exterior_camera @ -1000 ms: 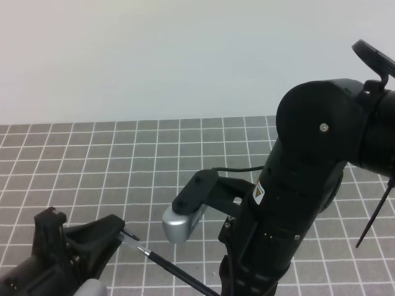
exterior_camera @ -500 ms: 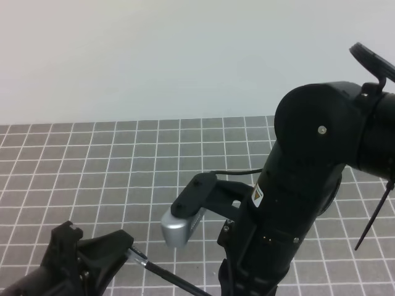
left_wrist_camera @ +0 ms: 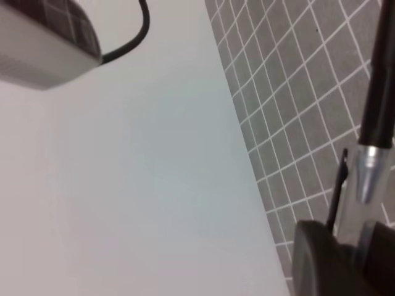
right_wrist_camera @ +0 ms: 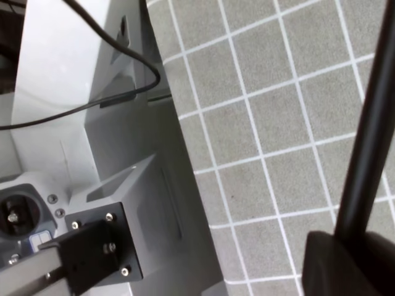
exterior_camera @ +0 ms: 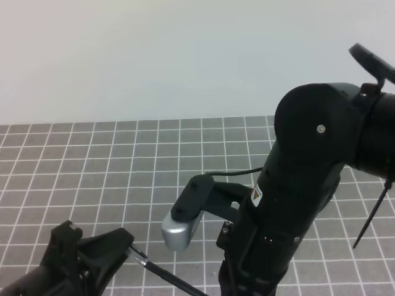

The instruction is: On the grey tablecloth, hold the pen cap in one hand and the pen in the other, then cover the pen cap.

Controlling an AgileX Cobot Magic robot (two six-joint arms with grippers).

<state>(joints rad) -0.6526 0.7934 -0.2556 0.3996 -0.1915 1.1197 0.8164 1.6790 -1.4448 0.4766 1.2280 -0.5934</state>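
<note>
The grey tablecloth (exterior_camera: 123, 160) with its white grid covers the table. My left gripper (exterior_camera: 126, 246) is low at the bottom left, shut on the pen cap (exterior_camera: 136, 251). In the left wrist view the pen cap (left_wrist_camera: 367, 176) looks pale with a thin dark clip, and the black pen (left_wrist_camera: 379, 80) runs into it. The pen (exterior_camera: 166, 276) slants down to the right and disappears under my right arm. In the right wrist view my right gripper (right_wrist_camera: 358, 243) is shut on the pen (right_wrist_camera: 370, 135). In the exterior view that gripper is hidden.
My bulky black right arm (exterior_camera: 308, 185) fills the right foreground, with its silver wrist camera (exterior_camera: 179, 228) hanging above the pen. A plain white wall (exterior_camera: 185, 49) rises behind the cloth. A grey metal stand with cables (right_wrist_camera: 92, 123) borders the cloth in the right wrist view.
My left gripper has dropped lower and shifted slightly right, carrying the cap along the pen. The right wrist camera has sunk a little. Little differs over the last half second.
</note>
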